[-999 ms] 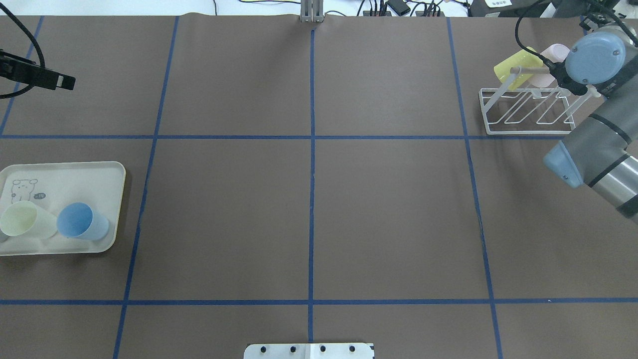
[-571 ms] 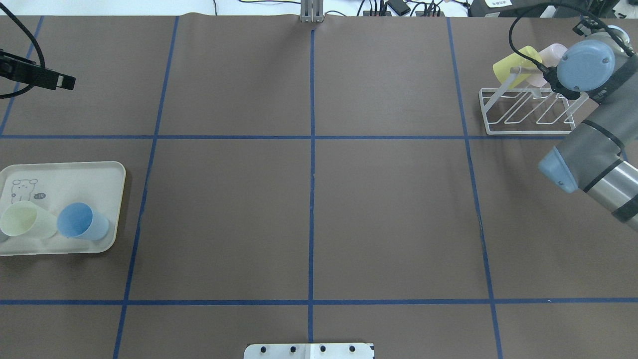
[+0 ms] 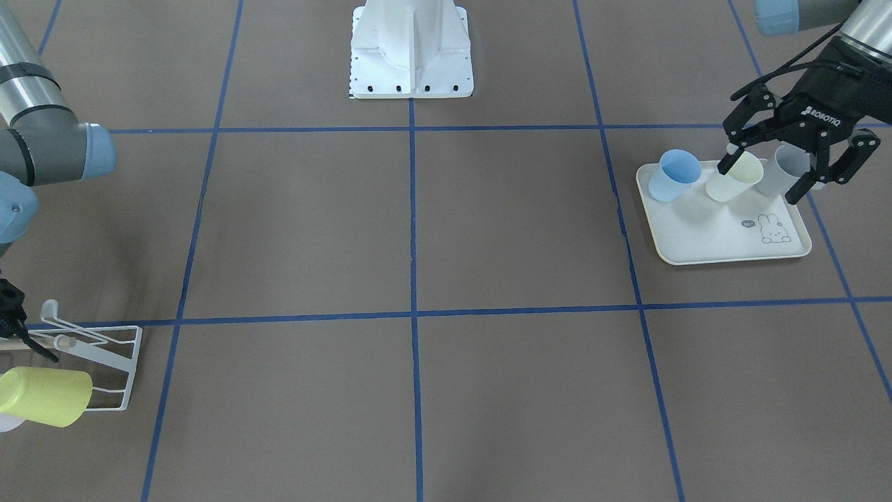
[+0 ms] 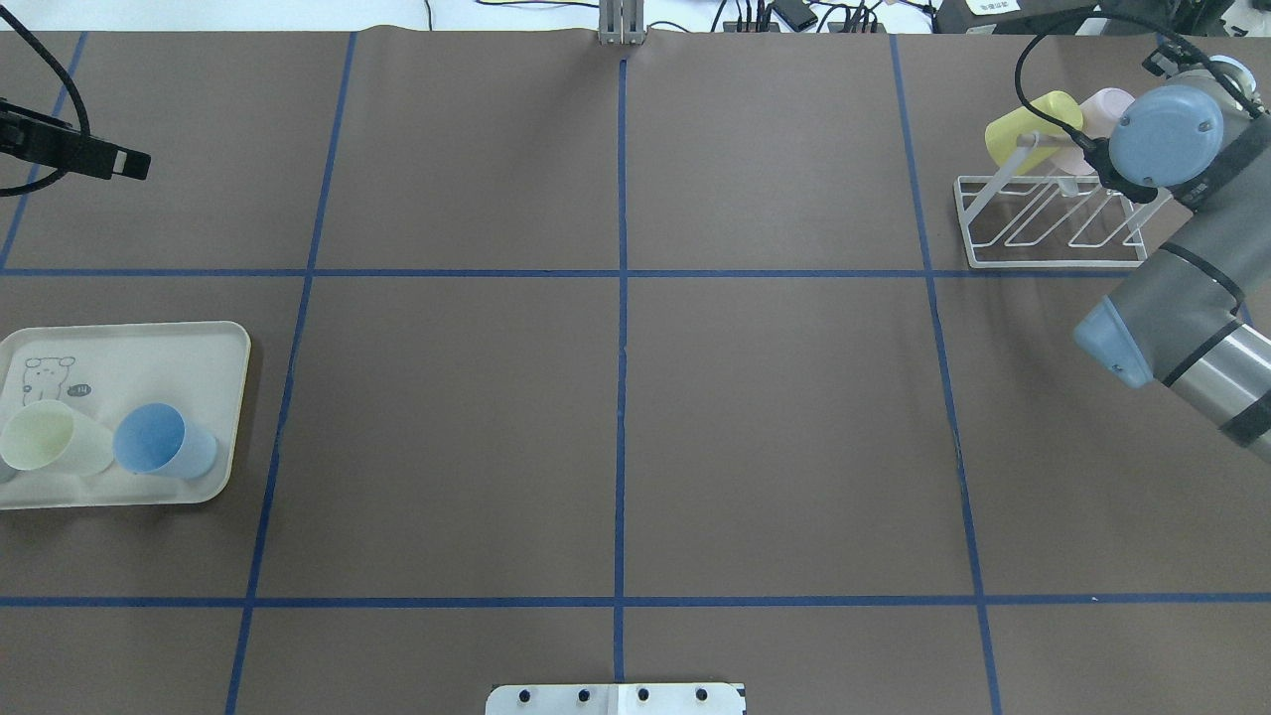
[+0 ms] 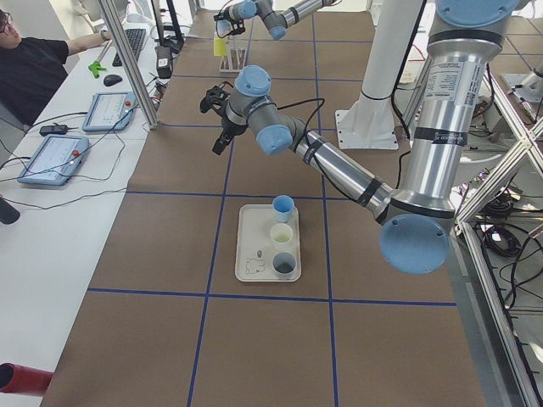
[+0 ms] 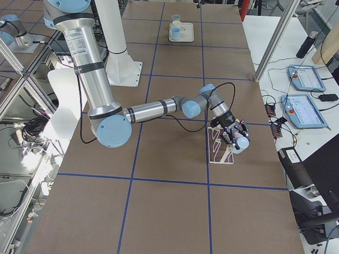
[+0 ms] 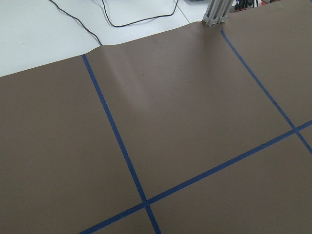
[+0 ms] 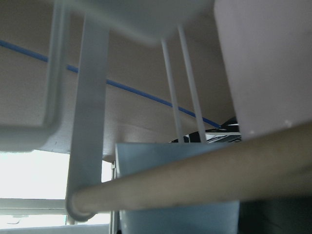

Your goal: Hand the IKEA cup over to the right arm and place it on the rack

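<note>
- Left gripper (image 3: 761,180): jaws wide apart, empty. Hovers near tray (image 3: 704,240), well clear of cups in left side view.
- Tray contents: blue cup (image 3: 672,174), pale yellow cup (image 3: 739,183) and grey cup (image 3: 777,174), in row at edge nearest robot.
- Right gripper (image 6: 234,138): at rack (image 4: 1053,264). Open or closed cannot be told.
- Pale blue cup (image 8: 175,214): at right gripper, just behind rod (image 8: 195,183), beside pink cup (image 4: 1097,109). Seating on prong cannot be told.
- Yellow cup (image 4: 1023,124): tilted on rack, next to pink cup.
</note>
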Motion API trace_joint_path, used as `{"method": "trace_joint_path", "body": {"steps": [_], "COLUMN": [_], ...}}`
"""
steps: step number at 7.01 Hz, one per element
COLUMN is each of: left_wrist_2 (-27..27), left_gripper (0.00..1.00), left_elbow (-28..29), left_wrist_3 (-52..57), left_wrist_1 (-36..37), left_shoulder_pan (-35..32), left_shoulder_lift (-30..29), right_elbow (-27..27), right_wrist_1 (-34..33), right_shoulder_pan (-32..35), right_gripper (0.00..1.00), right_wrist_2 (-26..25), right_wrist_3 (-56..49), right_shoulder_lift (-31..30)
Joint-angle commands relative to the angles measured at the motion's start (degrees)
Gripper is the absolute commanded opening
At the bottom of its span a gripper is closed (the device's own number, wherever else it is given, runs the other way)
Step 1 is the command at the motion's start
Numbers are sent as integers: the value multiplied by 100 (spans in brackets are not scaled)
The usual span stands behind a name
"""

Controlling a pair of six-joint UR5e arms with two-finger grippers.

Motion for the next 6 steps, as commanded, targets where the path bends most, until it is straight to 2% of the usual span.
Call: {"method": "trace_joint_path", "body": {"steps": [1, 2, 3, 4, 6], "left_wrist_2": [-83, -83, -83, -83, -83], "left_gripper": [100, 100, 100, 100, 100], "left_elbow": [0, 0, 0, 0, 0], "left_wrist_3": [0, 0, 0, 0, 0], "left_wrist_1": [0, 0, 0, 0, 0], "left_shoulder_pan": [0, -9, -9, -9, -18], "left_shoulder_lift": [0, 0, 0, 0, 0], "right_elbow": [8, 34, 43, 52, 52], "right_wrist_1": [0, 0, 0, 0, 0], "right_shoulder_pan": [2, 2, 2, 2, -7], "right_gripper": [48, 61, 83, 99, 100], "right_wrist_2": [-8, -8, -8, -17, -52], "right_wrist_3": [-1, 8, -9, -1, 17], "right_shoulder_lift": [-8, -8, 10, 45, 62]}}
